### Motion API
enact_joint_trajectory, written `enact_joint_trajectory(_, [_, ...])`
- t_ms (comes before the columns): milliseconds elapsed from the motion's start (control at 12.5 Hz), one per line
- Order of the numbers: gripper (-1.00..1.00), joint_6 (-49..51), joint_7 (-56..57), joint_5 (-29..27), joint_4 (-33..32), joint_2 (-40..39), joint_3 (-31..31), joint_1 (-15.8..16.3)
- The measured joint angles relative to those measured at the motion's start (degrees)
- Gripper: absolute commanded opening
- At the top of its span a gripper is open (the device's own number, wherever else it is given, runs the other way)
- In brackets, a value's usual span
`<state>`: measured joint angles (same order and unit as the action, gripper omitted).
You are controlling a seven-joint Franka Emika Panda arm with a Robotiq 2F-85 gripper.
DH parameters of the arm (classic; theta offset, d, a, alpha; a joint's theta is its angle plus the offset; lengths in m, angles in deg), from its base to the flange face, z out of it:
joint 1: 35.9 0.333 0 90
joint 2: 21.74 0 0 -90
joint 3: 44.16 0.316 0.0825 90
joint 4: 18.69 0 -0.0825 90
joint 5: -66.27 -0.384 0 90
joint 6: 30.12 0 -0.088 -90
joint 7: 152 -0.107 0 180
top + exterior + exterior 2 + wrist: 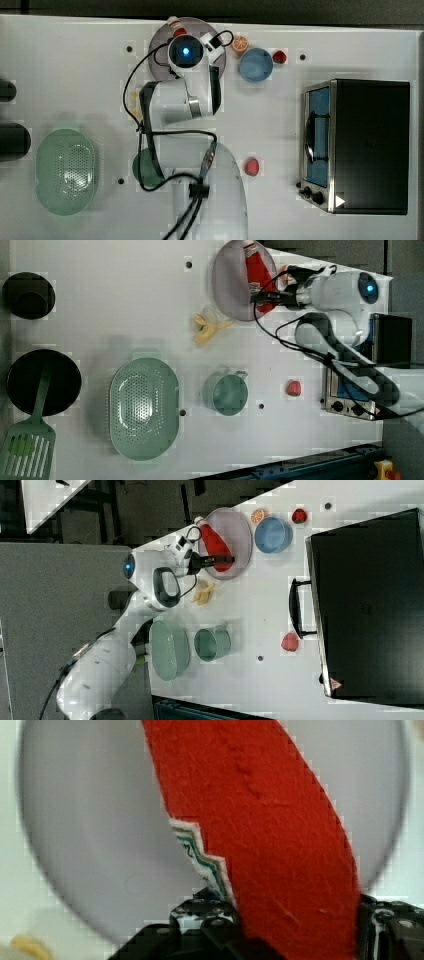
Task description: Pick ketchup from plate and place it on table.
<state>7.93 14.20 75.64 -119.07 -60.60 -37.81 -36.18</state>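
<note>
Fuzzy red ketchup with a zigzag-edged pale label.

White glossy arm; black joint bands; blue glowing light on wrist; black cables looped alongside; black pincer.

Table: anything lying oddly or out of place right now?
The ketchup lies on its side across the plate, cap over the rim. A peeled banana sits loose on the table beside the plate.
</note>
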Motion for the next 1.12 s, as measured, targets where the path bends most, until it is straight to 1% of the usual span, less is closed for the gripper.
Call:
enact_joint_trajectory(320, [0.21, 14.6, -0.2, 0.1, -1.2, 14.6, -0.1, -0.3])
enact_joint_trajectory(400, [0.21, 18.5, -0.2, -0.8, -1.3, 18.9, -0.1, -0.6])
enact_joint_trajectory(560, [0.21, 25.2, -0.3, -5.2, -1.5, 26.8, -0.4, -1.6])
enact_joint_trajectory(640, [0.21, 27.8, -0.3, -6.4, -2.2, 30.5, -1.0, -2.0])
enact_joint_trajectory(880, [0.21, 30.9, -0.3, -8.5, -6.7, 38.5, -3.4, -3.8])
enact_joint_trajectory(960, [0.21, 30.7, -0.3, -8.8, -9.1, 40.0, -3.9, -4.7])
enact_joint_trajectory(1120, [0.21, 28.0, -0.6, -9.4, -15.8, 41.5, -6.0, -5.3])
